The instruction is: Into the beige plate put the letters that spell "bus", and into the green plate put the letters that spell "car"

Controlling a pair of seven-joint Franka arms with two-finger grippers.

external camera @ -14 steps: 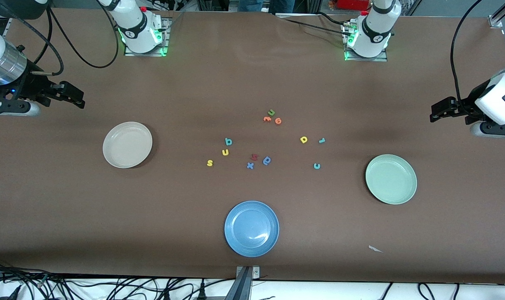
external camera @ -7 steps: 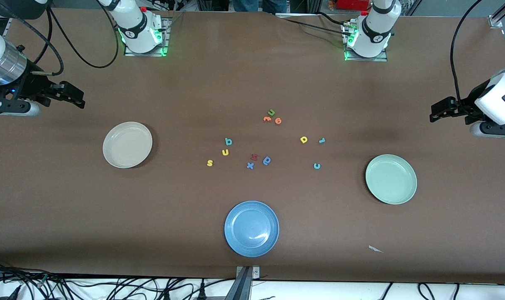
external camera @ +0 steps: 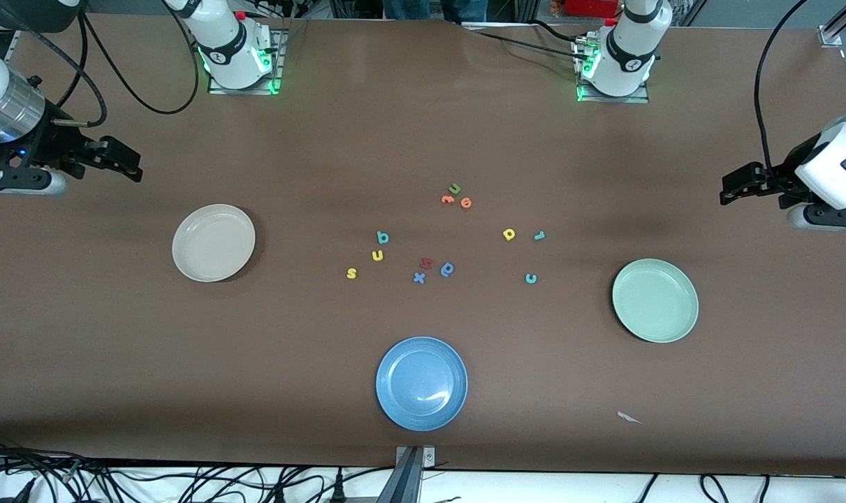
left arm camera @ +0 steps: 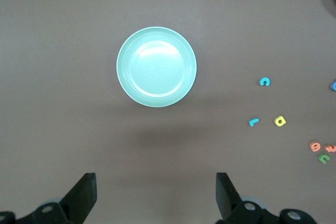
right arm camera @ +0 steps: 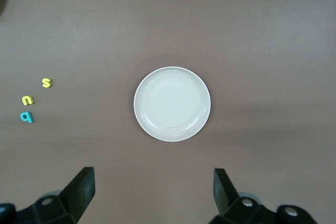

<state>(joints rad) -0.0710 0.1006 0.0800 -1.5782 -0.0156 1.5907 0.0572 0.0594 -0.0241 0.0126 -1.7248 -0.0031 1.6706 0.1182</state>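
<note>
A: Where do the letters sit?

B: Taking the blue plate (external camera: 421, 383) as landmark: teal b (external camera: 383, 237), yellow u (external camera: 377, 256) and yellow s (external camera: 351, 273) lie farther from the camera, toward the beige plate (external camera: 213, 242); yellow a (external camera: 508, 234), teal r (external camera: 539, 235) and teal c (external camera: 530, 279) lie toward the green plate (external camera: 654, 300).

A: And the grippers?

B: Right gripper (external camera: 119, 159) hangs above the table's end near the beige plate, left gripper (external camera: 740, 183) near the green one; both gape open, empty. I'd judge each arm nearest its own word.

I see both arms waiting, raised at either end; the left pincer (external camera: 733, 187) and right pincer (external camera: 130, 166) hang wide open, seemingly level, holding nothing.
</note>
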